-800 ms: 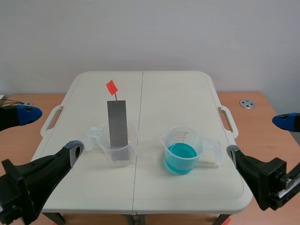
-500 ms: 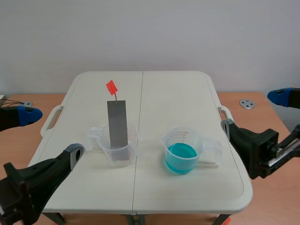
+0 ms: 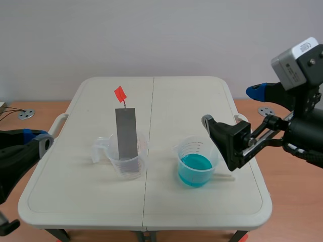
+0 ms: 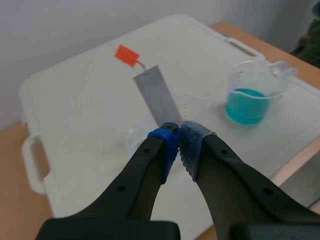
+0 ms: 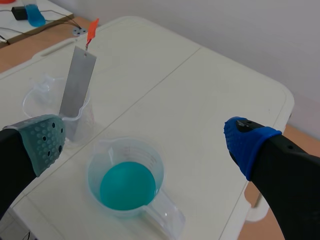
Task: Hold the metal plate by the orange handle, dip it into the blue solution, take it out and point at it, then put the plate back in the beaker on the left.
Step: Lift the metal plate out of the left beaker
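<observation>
A grey metal plate (image 3: pixel 126 133) stands upright in a clear beaker (image 3: pixel 126 160) on the table's left half, with its orange handle (image 3: pixel 120 94) on a wire at the top. To the right is a clear beaker of blue solution (image 3: pixel 196 162). My right gripper (image 3: pixel 232 106) hovers open above and just right of that beaker, holding nothing. In the right wrist view the blue solution beaker (image 5: pixel 127 182) lies below the open right gripper (image 5: pixel 146 139), and the plate (image 5: pixel 77 82) stands beyond one finger. My left gripper (image 3: pixel 38 138) is shut at the table's left edge. The left gripper (image 4: pixel 175 137) points toward the plate (image 4: pixel 157 97).
The beakers stand on a white folding table (image 3: pixel 186 101) with side handles, set on a wooden surface. Small metal discs (image 3: pixel 26 114) lie on the wood at both sides. A wall is behind the table.
My right arm has risen from the table's lower right corner and swung inward, above the blue beaker. My left arm has drawn back toward the left edge.
</observation>
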Robot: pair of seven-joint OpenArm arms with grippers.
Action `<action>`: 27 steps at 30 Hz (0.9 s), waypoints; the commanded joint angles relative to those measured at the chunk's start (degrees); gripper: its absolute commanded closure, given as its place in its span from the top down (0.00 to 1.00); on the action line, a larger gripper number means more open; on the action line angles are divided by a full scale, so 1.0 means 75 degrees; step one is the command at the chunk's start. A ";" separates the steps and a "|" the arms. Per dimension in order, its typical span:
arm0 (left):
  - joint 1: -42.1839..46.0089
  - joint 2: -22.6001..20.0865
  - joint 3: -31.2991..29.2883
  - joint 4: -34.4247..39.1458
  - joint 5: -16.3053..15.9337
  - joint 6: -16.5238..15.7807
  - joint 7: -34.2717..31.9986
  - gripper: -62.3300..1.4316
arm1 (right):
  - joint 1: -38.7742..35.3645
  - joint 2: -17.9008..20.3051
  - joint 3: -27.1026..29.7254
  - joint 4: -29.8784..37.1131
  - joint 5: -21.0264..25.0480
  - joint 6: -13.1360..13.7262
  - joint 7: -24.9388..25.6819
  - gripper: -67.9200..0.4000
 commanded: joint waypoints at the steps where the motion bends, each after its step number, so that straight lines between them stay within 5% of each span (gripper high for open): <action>1: 0.0411 0.0032 -0.0192 0.0047 -0.0047 0.0108 0.0076 0.11 | 0.0291 -0.0154 -0.0026 -0.0029 0.0087 0.0003 0.0114 0.98; 8: 0.1874 0.0038 -0.0490 -0.0122 0.0647 0.0294 0.1268 0.11 | 0.1128 -0.0589 -0.0449 -0.0516 0.0087 0.0003 -0.0023 0.98; 27: 0.2535 0.0458 -0.0256 -0.3465 0.0641 0.0224 0.1463 0.11 | 0.3383 -0.2075 -0.1545 -0.1926 0.0513 0.0003 -0.1737 0.98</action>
